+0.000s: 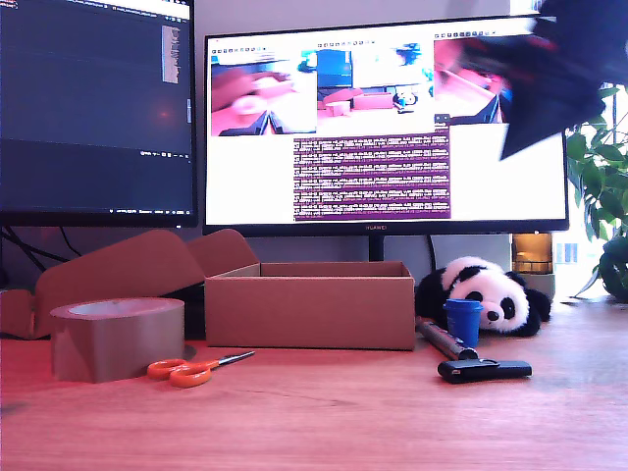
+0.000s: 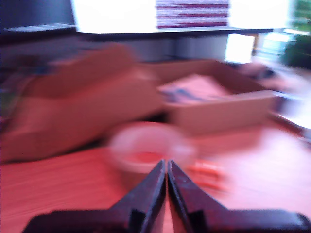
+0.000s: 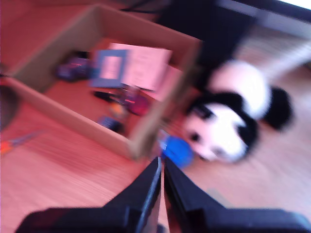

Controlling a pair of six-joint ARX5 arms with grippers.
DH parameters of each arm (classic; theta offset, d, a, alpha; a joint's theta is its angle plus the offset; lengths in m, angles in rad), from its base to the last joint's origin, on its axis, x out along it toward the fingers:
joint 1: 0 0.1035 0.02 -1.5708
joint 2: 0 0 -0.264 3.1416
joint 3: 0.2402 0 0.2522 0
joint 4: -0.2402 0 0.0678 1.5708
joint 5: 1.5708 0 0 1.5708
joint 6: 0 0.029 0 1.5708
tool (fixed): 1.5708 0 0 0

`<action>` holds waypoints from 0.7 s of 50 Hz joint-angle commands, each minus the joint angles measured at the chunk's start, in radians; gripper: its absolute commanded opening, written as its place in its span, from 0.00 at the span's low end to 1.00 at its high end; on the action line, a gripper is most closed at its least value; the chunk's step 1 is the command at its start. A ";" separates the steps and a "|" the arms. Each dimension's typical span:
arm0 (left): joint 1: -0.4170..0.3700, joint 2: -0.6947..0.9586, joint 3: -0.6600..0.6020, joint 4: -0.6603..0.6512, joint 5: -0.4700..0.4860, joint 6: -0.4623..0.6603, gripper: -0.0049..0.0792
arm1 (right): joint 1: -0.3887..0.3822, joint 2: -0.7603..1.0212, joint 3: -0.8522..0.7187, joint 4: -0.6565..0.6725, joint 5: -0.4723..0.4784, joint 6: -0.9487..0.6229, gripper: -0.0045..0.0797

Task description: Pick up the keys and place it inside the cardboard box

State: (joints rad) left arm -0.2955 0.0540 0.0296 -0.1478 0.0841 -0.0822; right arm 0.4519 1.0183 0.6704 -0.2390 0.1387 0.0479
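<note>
Second wrist view shows your second gripper [image 3: 161, 167] fingers pressed together, empty, near the cardboard box [image 3: 146, 131]; first gripper [image 2: 166, 170] too; keys not clearly seen, pickup still ahead

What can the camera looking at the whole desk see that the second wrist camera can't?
Only the exterior view shows the monitors' screens, the roll of packing tape and the black oblong gadget. Only the second wrist view shows inside the cardboard box, where papers and small blurry items lie, and my second end effector, shut. Both show the box, the toy panda, the blue cup and the orange-handled scissors.
</note>
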 commanded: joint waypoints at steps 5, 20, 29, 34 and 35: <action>0.069 0.005 -0.016 0.018 -0.071 0.004 0.03 | -0.079 -0.105 -0.120 0.071 0.003 0.005 0.04; 0.084 0.005 -0.016 -0.054 -0.073 0.004 0.03 | -0.234 -0.352 -0.337 0.177 0.011 0.048 0.04; 0.084 0.005 -0.016 -0.099 -0.073 0.004 0.03 | -0.280 -0.525 -0.455 0.190 -0.014 0.031 0.04; 0.084 0.005 -0.016 -0.099 -0.073 0.004 0.03 | -0.282 -0.627 -0.511 0.185 -0.033 0.025 0.04; 0.084 0.005 -0.016 -0.099 -0.073 0.004 0.03 | -0.282 -0.649 -0.521 0.182 -0.033 0.026 0.04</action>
State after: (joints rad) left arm -0.2089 0.0540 0.0296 -0.2470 0.0090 -0.0818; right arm 0.1699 0.4068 0.1795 -0.0639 0.1108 0.0769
